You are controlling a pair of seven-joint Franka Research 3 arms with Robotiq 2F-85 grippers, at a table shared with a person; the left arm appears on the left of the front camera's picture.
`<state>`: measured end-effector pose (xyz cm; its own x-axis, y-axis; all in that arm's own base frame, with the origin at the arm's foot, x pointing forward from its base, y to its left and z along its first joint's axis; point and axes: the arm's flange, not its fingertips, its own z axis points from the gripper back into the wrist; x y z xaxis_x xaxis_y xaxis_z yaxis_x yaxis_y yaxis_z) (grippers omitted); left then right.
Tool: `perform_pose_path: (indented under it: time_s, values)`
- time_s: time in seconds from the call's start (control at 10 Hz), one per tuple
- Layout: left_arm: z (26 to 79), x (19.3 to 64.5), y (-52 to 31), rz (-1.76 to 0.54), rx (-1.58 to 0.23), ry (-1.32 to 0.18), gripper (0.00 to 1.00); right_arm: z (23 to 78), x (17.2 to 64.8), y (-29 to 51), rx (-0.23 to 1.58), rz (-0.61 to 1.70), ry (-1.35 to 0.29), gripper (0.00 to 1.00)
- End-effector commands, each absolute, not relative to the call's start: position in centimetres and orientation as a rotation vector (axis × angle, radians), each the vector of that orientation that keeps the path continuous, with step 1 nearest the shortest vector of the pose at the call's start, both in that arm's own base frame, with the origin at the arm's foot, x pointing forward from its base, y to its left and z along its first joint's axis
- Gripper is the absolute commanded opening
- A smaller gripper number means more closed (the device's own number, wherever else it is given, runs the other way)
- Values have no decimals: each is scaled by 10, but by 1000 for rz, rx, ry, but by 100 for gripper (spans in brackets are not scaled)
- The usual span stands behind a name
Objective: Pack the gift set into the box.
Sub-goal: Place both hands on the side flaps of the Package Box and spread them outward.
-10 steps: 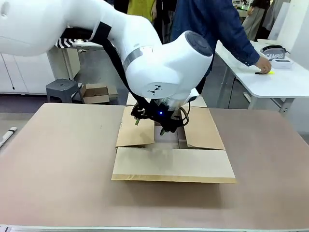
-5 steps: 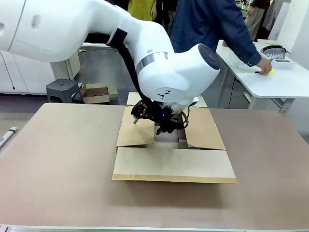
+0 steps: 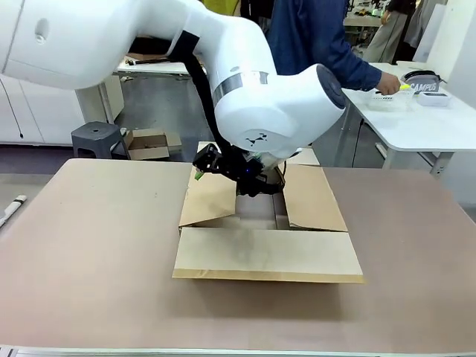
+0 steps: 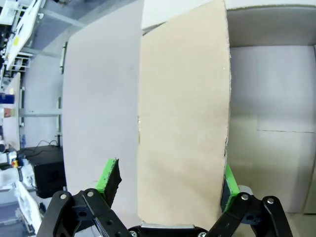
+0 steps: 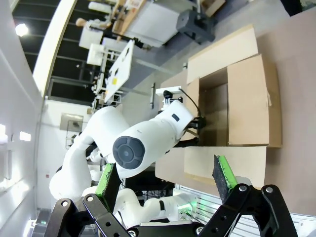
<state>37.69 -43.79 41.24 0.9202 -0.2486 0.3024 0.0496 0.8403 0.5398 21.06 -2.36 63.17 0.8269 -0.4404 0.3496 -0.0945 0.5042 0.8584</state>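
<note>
The shallow brown cardboard box [image 3: 268,253] stands with front and back flaps out, side flaps folded in and its smooth floor showing. The left gripper [image 4: 169,168] is spread wide astride one flat flap [image 4: 182,113]. The right gripper [image 5: 165,165] is spread, holding nothing.

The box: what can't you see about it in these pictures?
- The box floor: front view, mostly hidden by the left arm and near flap.
- Rest of the box: left wrist view, cut off by the picture's edges, past the open left pincer.
- The gift set: front view, too small to tell apart; the person's hand covers part.
</note>
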Motion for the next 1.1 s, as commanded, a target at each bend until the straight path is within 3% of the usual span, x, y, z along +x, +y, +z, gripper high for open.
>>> perform_pose_path:
  time_s: [0.0, 0.5, 1.0]
  values:
    - [425, 367, -420, -164, 562, -380, 100, 634, 214, -21, 1054, -200, -600, 100]
    - [463, 386, -365, -97, 508, -359, 100, 634, 214, -21, 1054, -200, -600, 100]
    - [489, 413, -293, -83, 306, -243, 100, 634, 214, -21, 1054, -200, -600, 100]
